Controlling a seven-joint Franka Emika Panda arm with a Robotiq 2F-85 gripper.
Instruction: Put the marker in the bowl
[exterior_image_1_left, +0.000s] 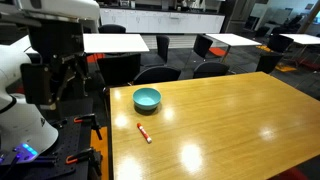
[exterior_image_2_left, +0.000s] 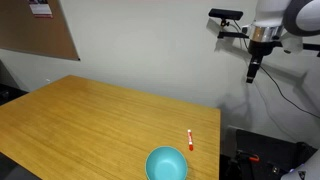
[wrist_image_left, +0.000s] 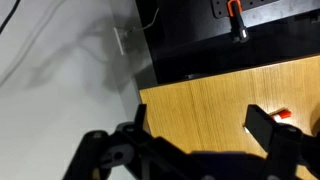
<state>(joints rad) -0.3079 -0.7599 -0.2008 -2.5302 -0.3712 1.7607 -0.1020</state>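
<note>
The claw (exterior_image_2_left: 254, 72) was found raised high in the air, off to the side of the wooden surface (exterior_image_2_left: 90, 120) and beyond its edge, close to a pale wall. In the wrist view its two dark fingers (wrist_image_left: 265, 125) were seen wide apart, so the claw (wrist_image_left: 200, 140) was spread and nothing was held between them.

The marker (exterior_image_2_left: 189, 140) was lying flat on the surface, near the edge that is closest to the robot. It was well below the claw and well apart from it; no contact between them could be seen in either exterior view. In the wrist view a small red part and some white parts of the marker (wrist_image_left: 284, 115) were visible, at the right side of the picture, just beside one finger as the picture shows it. The rest was cut off by the finger.

The teal bowl (exterior_image_2_left: 167, 163) was standing upright on the same surface, near the marker but not touching it. In an exterior view the marker (exterior_image_1_left: 144, 132) was placed in front of the bowl (exterior_image_1_left: 147, 98), with bare wood between them. The marker was outside the bowl, and the inside of the bowl looked empty.

In the wrist view a black base (wrist_image_left: 200, 40) was seen past the edge of the surface.
</note>
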